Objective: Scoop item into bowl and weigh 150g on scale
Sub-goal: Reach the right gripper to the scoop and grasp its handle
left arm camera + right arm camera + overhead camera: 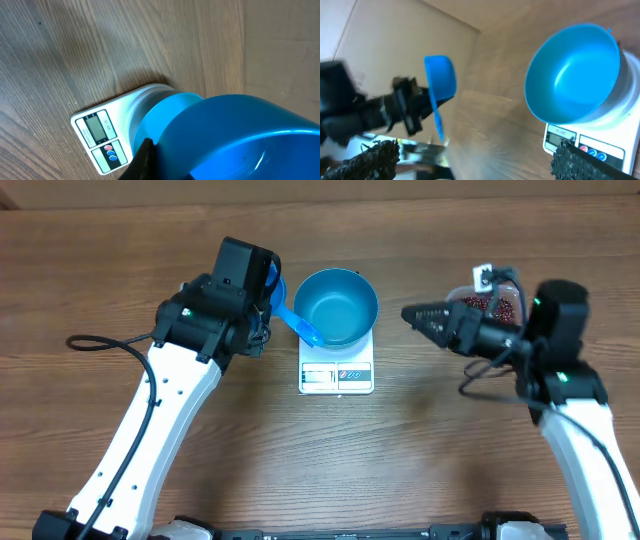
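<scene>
Left gripper (416, 102): my jaws are clamped together on the small blue scoop (298, 323), holding it in the air just left of the bowl.
Scoop: in the overhead view its long end points towards the bowl's left rim; I cannot tell whether the two touch.
Right gripper (410, 314): my fingers (375, 157) stand wide apart with nothing between them, pointing left at the bowl from its right side, near it but apart from it.
Bowl (337, 305): round and bright blue, upright on the scale, its inside plain blue.
Scale (337, 376): white and flat on the table (420, 460) at the middle, display strip on the near edge, the bowl covering its far part.
Beans (480, 302): a dark red-brown heap in the clear tub (505, 292) at the far right, partly hidden behind my right arm.
</scene>
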Tool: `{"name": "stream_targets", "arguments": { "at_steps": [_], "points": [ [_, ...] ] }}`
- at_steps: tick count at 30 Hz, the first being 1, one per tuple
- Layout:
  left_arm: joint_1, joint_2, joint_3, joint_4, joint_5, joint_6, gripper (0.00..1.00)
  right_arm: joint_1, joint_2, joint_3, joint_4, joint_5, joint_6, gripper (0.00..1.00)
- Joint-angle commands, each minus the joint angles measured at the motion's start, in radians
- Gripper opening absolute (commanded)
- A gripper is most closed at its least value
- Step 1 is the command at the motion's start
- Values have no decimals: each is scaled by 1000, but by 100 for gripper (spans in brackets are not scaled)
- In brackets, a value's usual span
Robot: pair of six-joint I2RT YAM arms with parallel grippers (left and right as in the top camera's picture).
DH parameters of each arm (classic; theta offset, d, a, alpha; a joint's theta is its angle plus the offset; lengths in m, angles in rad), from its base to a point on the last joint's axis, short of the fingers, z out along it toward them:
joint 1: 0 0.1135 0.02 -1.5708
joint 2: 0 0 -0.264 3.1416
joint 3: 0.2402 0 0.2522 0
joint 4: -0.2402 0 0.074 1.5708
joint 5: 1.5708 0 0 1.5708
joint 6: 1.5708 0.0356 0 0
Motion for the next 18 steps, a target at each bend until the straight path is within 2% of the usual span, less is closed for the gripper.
{"name": "stream_targets", "arguments": {
  "at_steps": [1, 3, 6, 8, 12, 15, 18],
  "points": [
    [0, 9, 2, 0, 3, -14, 4, 6, 106, 16, 9, -110, 134, 100],
    [0, 9, 2, 0, 3, -14, 4, 14, 161, 16, 52, -165, 142, 100],
    [0, 9, 2, 0, 3, -14, 4, 39, 197, 16, 126, -185, 109, 78],
    [0, 9, 2, 0, 4, -14, 4, 69, 192, 16, 159, -142, 94, 72],
    [0, 9, 2, 0, 23, -14, 4, 159, 172, 16, 229, -25, 105, 70],
    [0, 9, 2, -4, 68, -15, 4, 228, 161, 16, 272, 48, 135, 61],
    [0, 9, 2, -3, 106, -50, 4, 286, 156, 16, 319, 128, 177, 59]
  ]
}}
